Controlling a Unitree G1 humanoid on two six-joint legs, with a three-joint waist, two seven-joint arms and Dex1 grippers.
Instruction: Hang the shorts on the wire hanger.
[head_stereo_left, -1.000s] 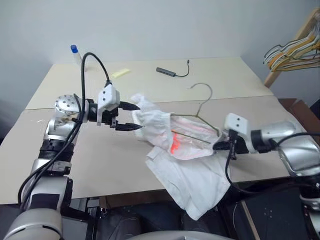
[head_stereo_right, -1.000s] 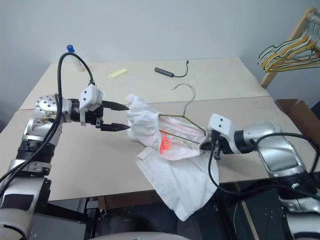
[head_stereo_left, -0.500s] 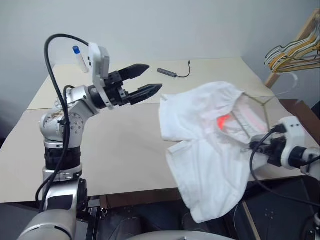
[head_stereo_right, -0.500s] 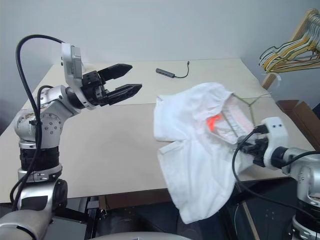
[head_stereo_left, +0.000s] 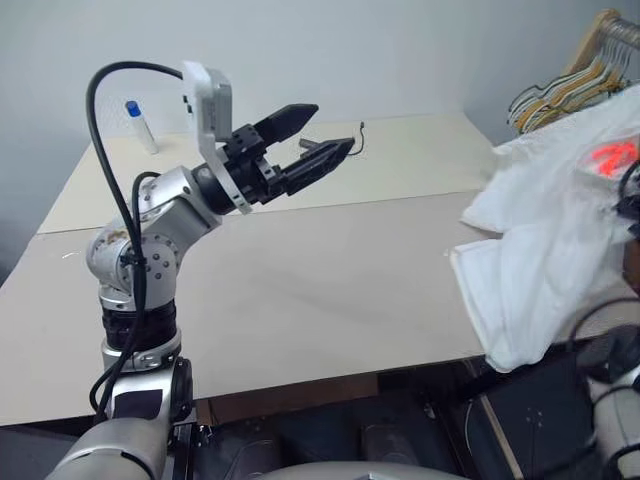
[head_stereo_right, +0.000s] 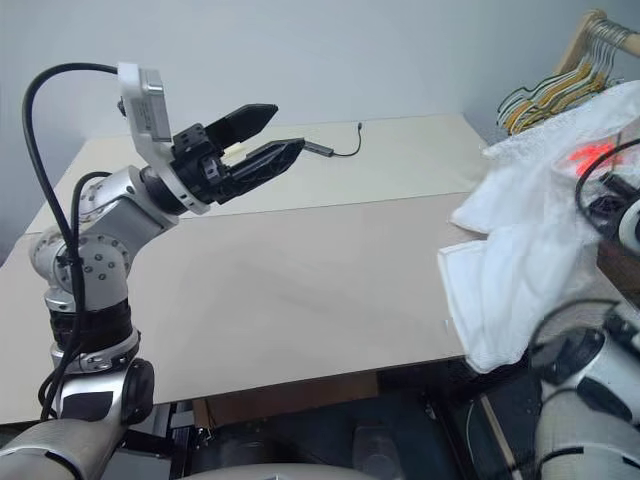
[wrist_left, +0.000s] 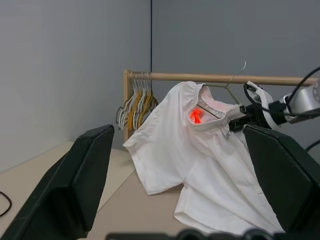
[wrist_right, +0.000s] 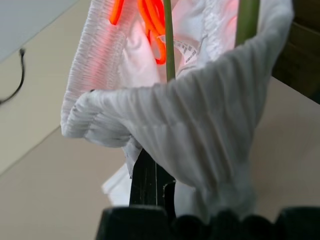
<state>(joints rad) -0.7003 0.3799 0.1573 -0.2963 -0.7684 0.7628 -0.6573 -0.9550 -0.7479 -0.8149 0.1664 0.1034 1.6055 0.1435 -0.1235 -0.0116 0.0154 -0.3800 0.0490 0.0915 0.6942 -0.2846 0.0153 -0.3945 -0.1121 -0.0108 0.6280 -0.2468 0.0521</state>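
The shorts (head_stereo_left: 545, 250) are held up off the surface (head_stereo_left: 300, 290) at the far right of the scene, draped over the wire hanger (wrist_left: 235, 80), whose hooked top is seen against the wooden rail (wrist_left: 210, 77) in the left wrist view. The gathered waistband is stretched around the hanger's thin wire, and the red-orange patch (wrist_left: 195, 116) shows inside the opening. The lower part of the shorts hangs down over the right part of the surface, with the hem apart from the tabletop.

The right gripper (wrist_right: 150, 180) is seen in its own wrist view with the jaws clenched on the waistband at one end of the wire hanger, the waistband cloth bunched around the dark fingers.

The left gripper (head_stereo_left: 320, 135) is raised above the middle left of the surface, pointing toward the right and slightly up. Its jaws are spread wide and nothing is held between them; it is well apart from the shorts.

A bunch of yellow and white hangers (head_stereo_left: 550, 95) is hung on the rail at the far right. A small bottle with a blue cap (head_stereo_left: 139, 124) stands at the far left of the surface, and a dark cable (head_stereo_right: 335, 148) lies near the far edge.
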